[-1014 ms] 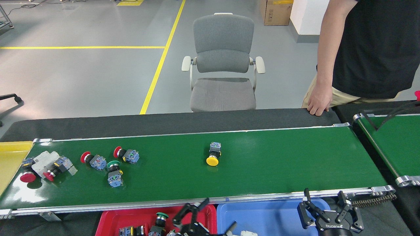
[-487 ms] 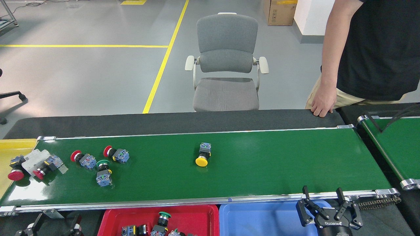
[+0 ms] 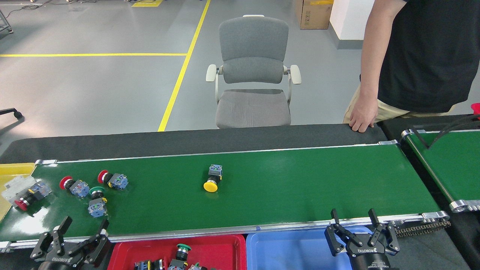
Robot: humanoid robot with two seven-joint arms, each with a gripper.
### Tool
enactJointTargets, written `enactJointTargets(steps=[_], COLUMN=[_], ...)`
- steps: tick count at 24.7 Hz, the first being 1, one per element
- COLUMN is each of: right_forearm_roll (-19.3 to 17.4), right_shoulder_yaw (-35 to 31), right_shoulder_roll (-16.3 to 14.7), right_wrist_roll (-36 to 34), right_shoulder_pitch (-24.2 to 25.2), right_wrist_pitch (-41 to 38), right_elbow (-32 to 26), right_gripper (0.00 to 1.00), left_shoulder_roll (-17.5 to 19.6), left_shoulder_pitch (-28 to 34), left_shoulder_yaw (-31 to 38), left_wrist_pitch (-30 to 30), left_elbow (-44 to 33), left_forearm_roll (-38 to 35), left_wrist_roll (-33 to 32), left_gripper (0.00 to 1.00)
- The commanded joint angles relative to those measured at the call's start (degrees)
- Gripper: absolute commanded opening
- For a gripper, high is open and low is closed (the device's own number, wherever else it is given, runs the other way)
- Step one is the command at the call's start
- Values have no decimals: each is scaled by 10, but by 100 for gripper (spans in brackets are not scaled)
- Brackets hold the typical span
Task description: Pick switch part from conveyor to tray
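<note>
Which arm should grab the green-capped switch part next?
Left. The open left gripper sits at the glossy green conveyor's near rail just below the green-capped switch part; the right gripper is far along the belt.

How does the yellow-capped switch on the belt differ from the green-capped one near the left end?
The yellow switch lies alone mid-belt; the green switch lies at the left, close beside two red-capped switches. The yellow cap points toward the near rail, with its grey block behind; the green cap points toward the far rail, with its block nearer me. The green one sits close to my open left pincer. Both lie on their sides on the conveyor.
</note>
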Motion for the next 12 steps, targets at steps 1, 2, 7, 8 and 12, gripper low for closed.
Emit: enactJointTargets(steps=[1,2,7,8,12], right_forearm_roll=[-1,-1,-1,-1,-1], right_shoulder_yaw=[2,4,15,18,26], right_shoulder_roll=[-4,-5,-4,-4,-7], right_wrist_roll=[2,2,4,4,4], right_shoulder_pitch=[-6,-6,-9,-9,-7], right_wrist_pitch=[-1,-1,-1,-1,-1], right_elbow=[-8,-8,-8,-8,-8], right_gripper=[100,100,100,100,100], left_shoulder_roll=[18,23,57,67,74], left_shoulder_pitch=[-18,-29,-77,-86,-118], left_shoulder_yaw=[0,-1,-37,-44,-48], left_wrist_pitch=[9,17,79,88,111], left_elbow=[19,34,123,145,209], left_forearm_roll=[-1,-1,-1,-1,-1], left_wrist_roll=[-3,-3,-2,-1,4], left_gripper=[100,100,100,100,77])
